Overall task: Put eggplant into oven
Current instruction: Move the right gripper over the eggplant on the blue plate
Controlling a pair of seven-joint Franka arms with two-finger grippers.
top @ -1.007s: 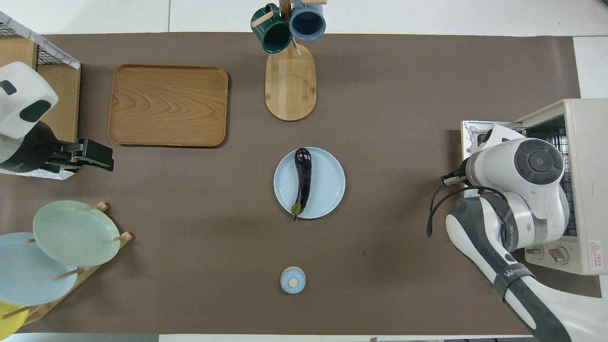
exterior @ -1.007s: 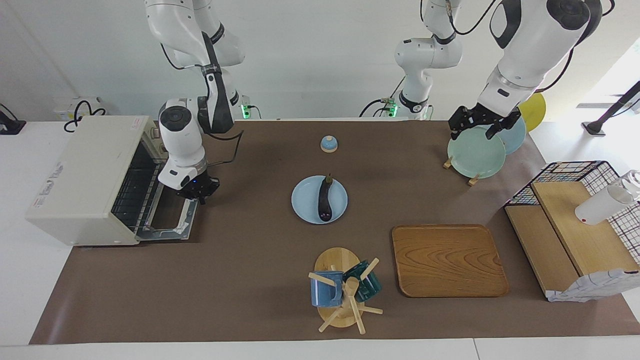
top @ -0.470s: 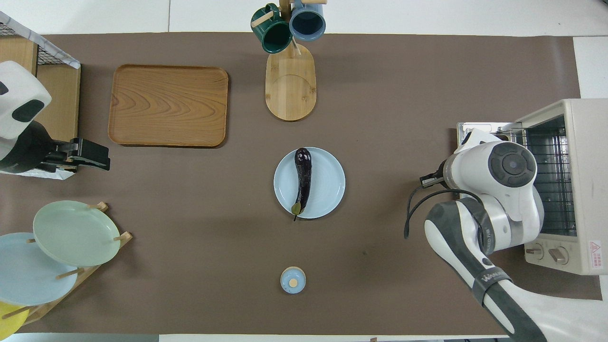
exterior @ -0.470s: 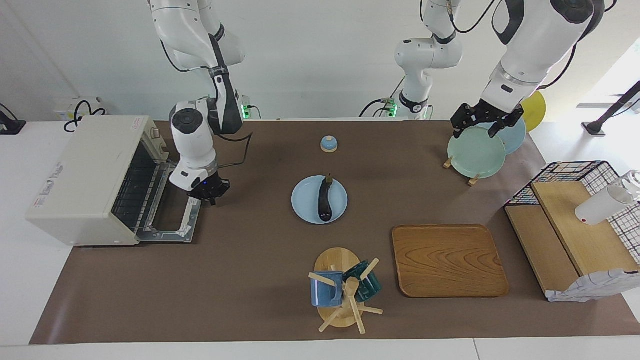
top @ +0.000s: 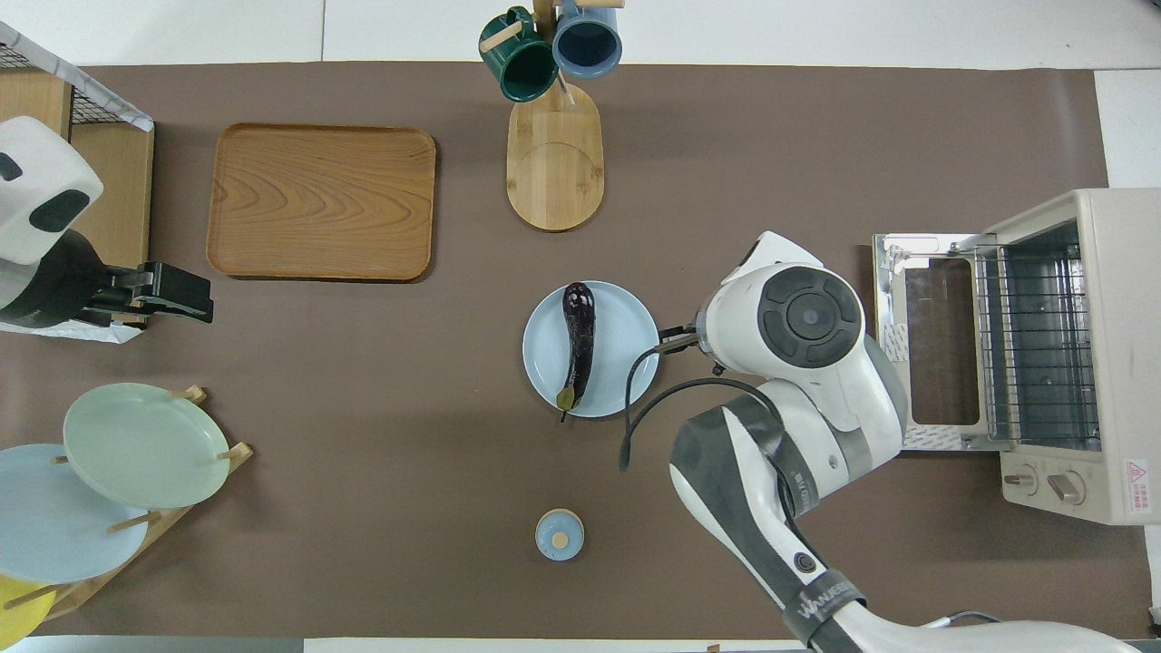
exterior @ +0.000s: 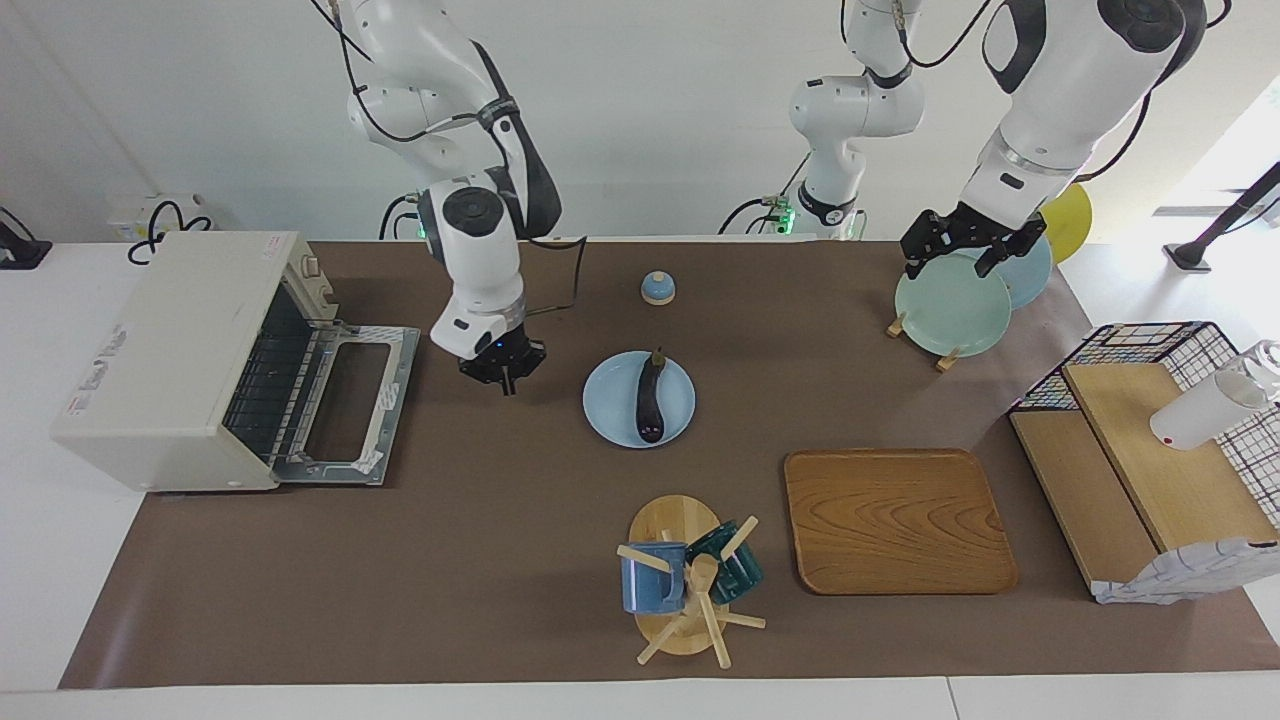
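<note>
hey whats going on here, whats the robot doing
The oven stands at the right arm's end of the table with its door folded down and the rack showing. The right pincer hangs empty over the brown mat between the oven and the blue plate, where the eggplant lies untouched. The left pincer waits open beside the rack of plates. A likely next step is picking up the eggplant.

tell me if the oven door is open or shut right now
Open. The oven has its door folded down flat on the table, and the wire rack inside is in plain view.
</note>
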